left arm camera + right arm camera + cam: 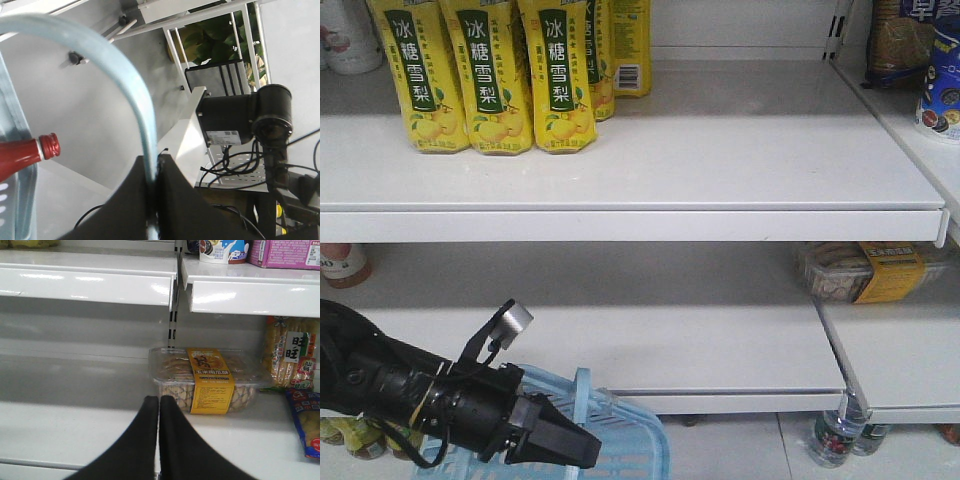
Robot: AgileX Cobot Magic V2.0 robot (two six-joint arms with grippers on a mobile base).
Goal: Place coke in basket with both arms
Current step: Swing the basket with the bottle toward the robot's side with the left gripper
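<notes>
While the left gripper (152, 200) pinches the light blue handle (125, 80) of the basket (630, 450), the coke (22, 155) seems already to lie inside it, only its red neck and cap showing. The right gripper (159, 440) hangs pressed together and empty before a shelf (75, 430). Placement looks done; next, probably setting the basket down level.

Basket (630, 450): light blue plastic, slotted, smooth handle. Shelves (720, 160): white painted metal, glossy glare. Lower-right snack tray (205, 380): clear glossy plastic, yellow paper label. Gripper jaws: matt black.
</notes>
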